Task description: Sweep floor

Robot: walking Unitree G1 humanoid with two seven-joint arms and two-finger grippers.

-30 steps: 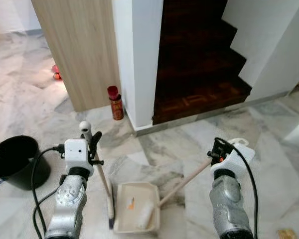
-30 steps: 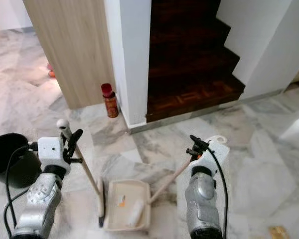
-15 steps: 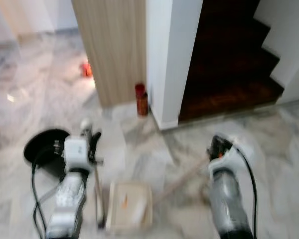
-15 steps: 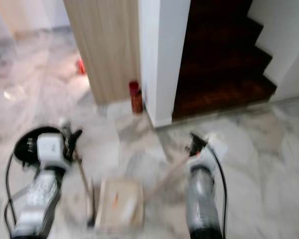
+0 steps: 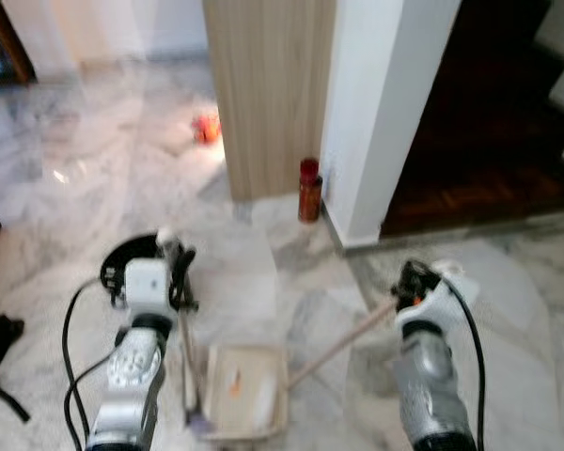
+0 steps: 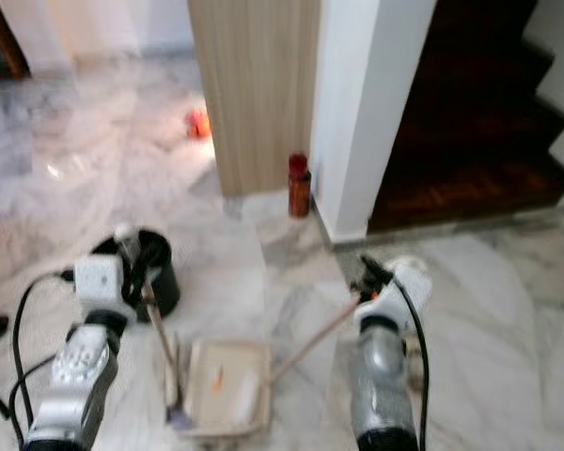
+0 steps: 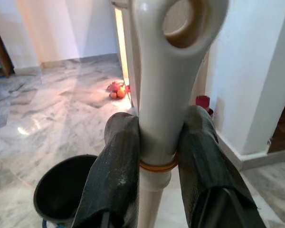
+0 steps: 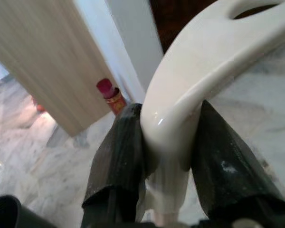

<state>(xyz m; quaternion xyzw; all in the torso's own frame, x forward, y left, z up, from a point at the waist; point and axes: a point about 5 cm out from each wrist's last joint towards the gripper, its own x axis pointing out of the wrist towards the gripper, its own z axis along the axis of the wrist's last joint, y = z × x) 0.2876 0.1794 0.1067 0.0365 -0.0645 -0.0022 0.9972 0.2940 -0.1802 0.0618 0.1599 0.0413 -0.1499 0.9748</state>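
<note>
My left gripper (image 5: pixel 176 272) is shut on the white top of the broom handle (image 7: pixel 159 118); the stick runs down to the brush head (image 5: pixel 195 421) beside the dustpan. My right gripper (image 5: pixel 409 282) is shut on the cream looped grip of the dustpan handle (image 8: pixel 180 99), whose wooden stick (image 5: pixel 343 343) slants down to the cream dustpan (image 5: pixel 240 404) on the marble floor between my arms. Inside the pan lie an orange scrap (image 5: pixel 235 381) and a pale rolled piece (image 5: pixel 263 399).
A black bucket (image 5: pixel 122 277) stands on the floor just behind my left arm. A red bottle (image 5: pixel 308 191) stands at the foot of the wood-panelled wall (image 5: pixel 268 94) and white pillar (image 5: pixel 385 113). Dark wooden stairs (image 5: pixel 489 160) rise on the right. An orange object (image 5: pixel 205 127) lies farther back.
The camera has swung left: wall, pillar and stairs have shifted right in the picture and the bucket now sits behind my left arm. Both grippers still hold their handles.
</note>
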